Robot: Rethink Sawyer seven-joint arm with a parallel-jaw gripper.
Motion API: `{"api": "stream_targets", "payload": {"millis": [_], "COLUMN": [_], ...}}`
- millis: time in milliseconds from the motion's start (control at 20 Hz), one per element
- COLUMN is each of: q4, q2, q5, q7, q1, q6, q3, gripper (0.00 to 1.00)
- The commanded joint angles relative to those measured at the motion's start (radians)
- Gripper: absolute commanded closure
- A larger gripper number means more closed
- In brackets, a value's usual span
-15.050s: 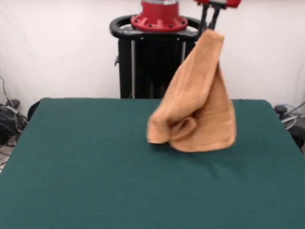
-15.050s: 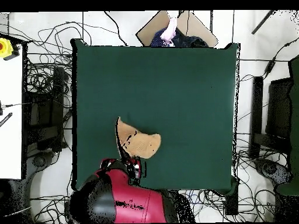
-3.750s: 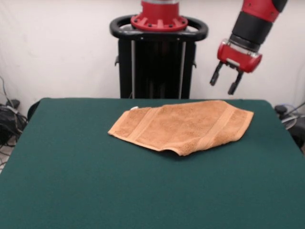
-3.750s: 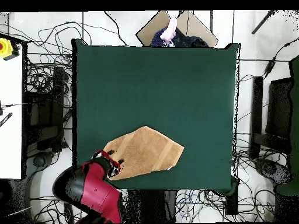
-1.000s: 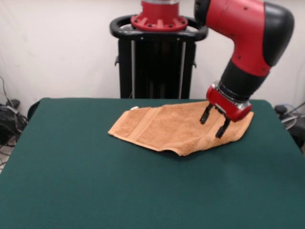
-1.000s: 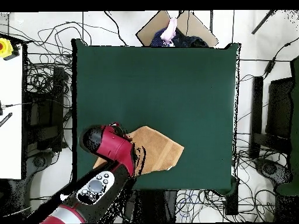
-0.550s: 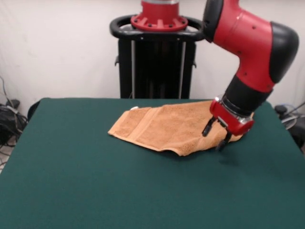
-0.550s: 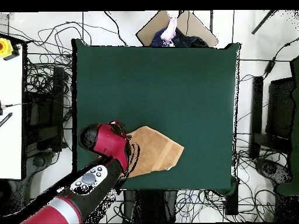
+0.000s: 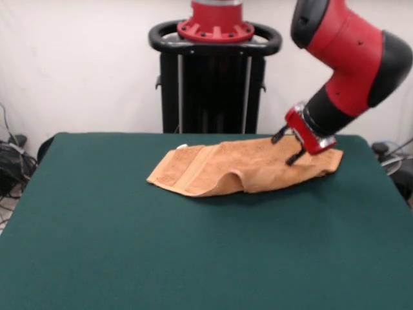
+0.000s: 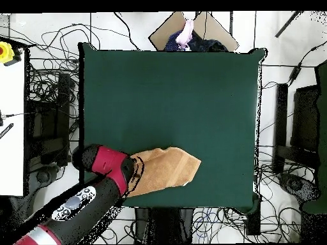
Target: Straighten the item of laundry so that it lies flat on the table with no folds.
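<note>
The gripper [image 9: 288,147], fingers spread, presses on the towel [image 9: 245,169] lying near the robot-side edge of the table [image 9: 193,258], where dragging without a firm pinch could deepen the hump rising just beyond its tips instead of flattening it.

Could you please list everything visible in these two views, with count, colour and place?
Hand towel: one, tan-orange, with woven bands and a small white tag, on the table's robot side, a hump rumpled into its middle.
Table: one, dark green top.
Cables: many, black, on the floor around the table.
Cardboard piece: one, brown, beyond the table's far edge in the overhead view.
Clothes: one pile, dark blue and pink, at that same edge.
Pedestal: one, black with a red top.
Arm: one, red and black.
Pincer: one, fingers black, open, at the towel's end.
</note>
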Motion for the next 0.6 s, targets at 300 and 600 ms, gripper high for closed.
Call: {"api": "stream_targets", "payload": {"millis": [300, 600], "q4": [-0.078, -0.051], "q2": [0.018, 0.030], "q5": [0.040, 0.067], "q7": [0.233, 0.217], "q1": [-0.059, -0.079], "q6": [-0.071, -0.291], "q3": [0.112, 0.174], "gripper": [0.00, 0.00]}}
